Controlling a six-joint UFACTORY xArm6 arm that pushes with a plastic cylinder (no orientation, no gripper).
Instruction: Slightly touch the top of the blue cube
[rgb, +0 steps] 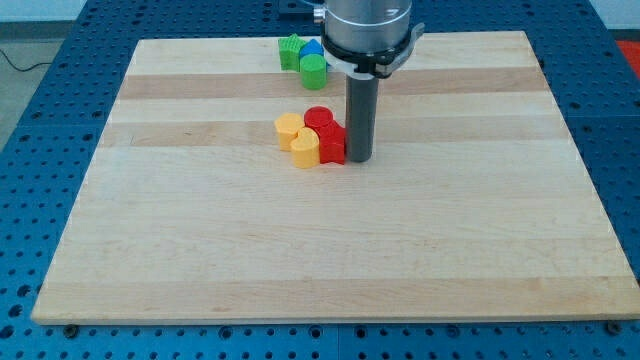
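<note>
The blue cube (312, 49) sits near the view's top edge of the wooden board (330, 250), mostly hidden behind the arm. My tip (359, 159) rests on the board well below the blue cube, right against a red block (331, 143). A red cylinder (318, 117) sits above that red block. A yellow block (288, 127) and a second yellow block (305, 147) lie to the left of the red ones.
The arm's grey body (365, 25) hangs over the board's top edge, in front of the blue cube. A blue perforated table (50, 120) surrounds the board.
</note>
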